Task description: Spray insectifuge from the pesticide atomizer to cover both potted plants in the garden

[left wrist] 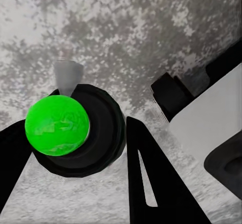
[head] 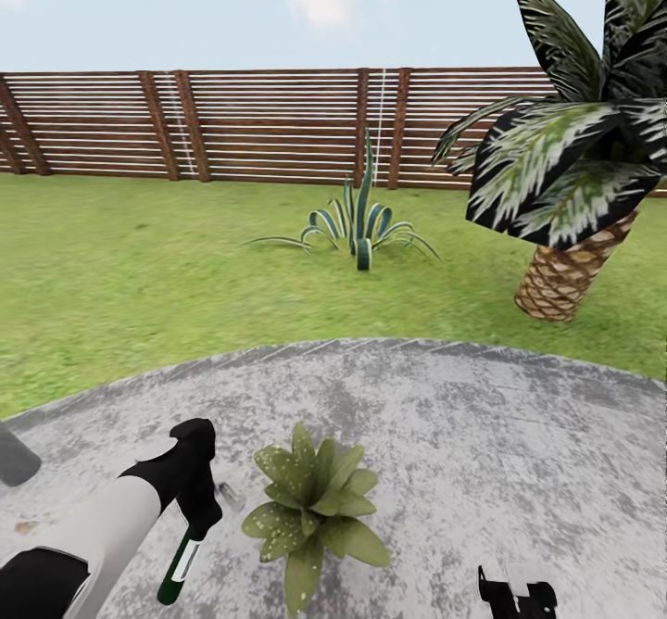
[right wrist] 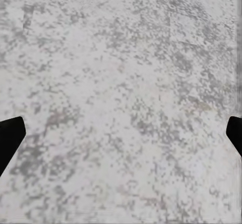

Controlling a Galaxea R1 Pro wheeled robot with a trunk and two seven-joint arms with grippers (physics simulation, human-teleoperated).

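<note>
At the near edge of the head view, the right hand [head: 515, 593] is seen low over the round grey mottled paving [head: 482, 434]. In the right wrist view its fingertips [right wrist: 9, 136] are set wide apart at the frame's edges, with nothing between them and only paving beyond.

The left hand [head: 196, 517] is clamped on the pesticide atomizer [head: 181, 563], which hangs below it, tilted, its dark end lowest. In the left wrist view the bottle's round green knob [left wrist: 57, 125] and black end are seen head-on between the black fingers [left wrist: 151, 183].

Just beside the left hand, one potted plant [head: 315, 512] is seen standing on the paving, a low rosette of speckled leaves; its pot is hidden by them.

Beyond the paving lies the lawn [head: 139, 276]. On it are noted a striped curling-leaf plant [head: 357, 225] and, to the right, a palm-like tree [head: 565, 267]. A brown wooden slat fence [head: 259, 123] closes the garden at the back.
</note>
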